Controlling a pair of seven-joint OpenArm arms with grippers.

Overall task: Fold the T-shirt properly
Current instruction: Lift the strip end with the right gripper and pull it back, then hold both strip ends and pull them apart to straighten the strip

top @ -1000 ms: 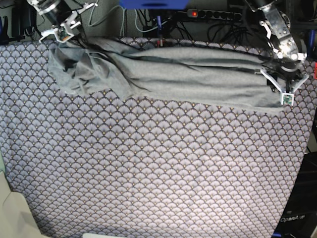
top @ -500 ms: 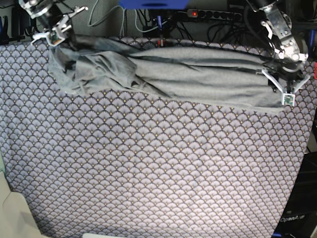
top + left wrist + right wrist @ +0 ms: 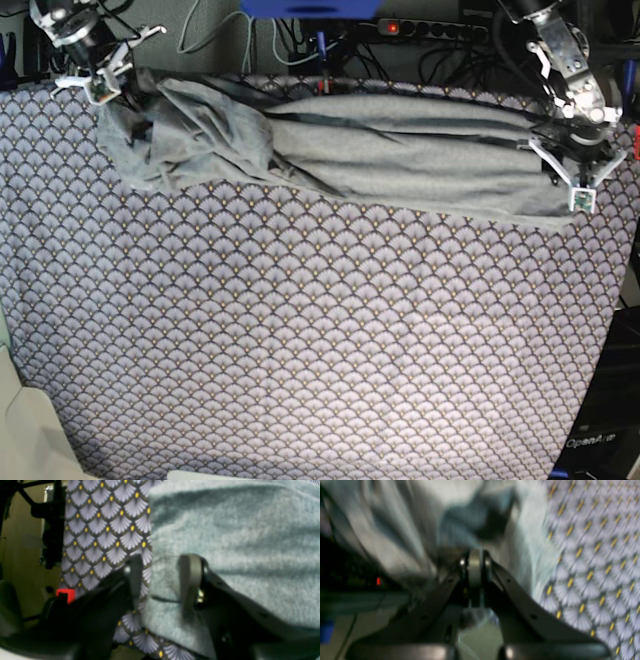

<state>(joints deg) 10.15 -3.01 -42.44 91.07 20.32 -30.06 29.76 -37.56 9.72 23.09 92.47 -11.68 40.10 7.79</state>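
- The T-shirt (image 3: 350, 150) lies bunched in a long, rumpled band along the far edge of the worktop, stretched from one far corner towards the other.
- It rests on the purple scallop-patterned tablecloth (image 3: 300, 350), which covers the worktop; the near part of the cloth is bare.
- The left gripper (image 3: 577, 195) stands at the band's end on the base view's right, jaws parted and pointing down over the shirt's edge.
- In the left wrist view the left gripper (image 3: 160, 580) straddles the hem: one finger (image 3: 190, 580) sits over the grey knit, the other over the tablecloth (image 3: 105, 530) just beside it. The jaws are released and nothing is pinched between them.
- The right gripper (image 3: 97, 82) is at the opposite far corner, at the crumpled end of the shirt.
- In the right wrist view the right gripper (image 3: 475, 567) has its jaws clenched together. The picture is blurred, but grey fabric (image 3: 395, 530) appears to be caught at the tips, drawn up from the heap.
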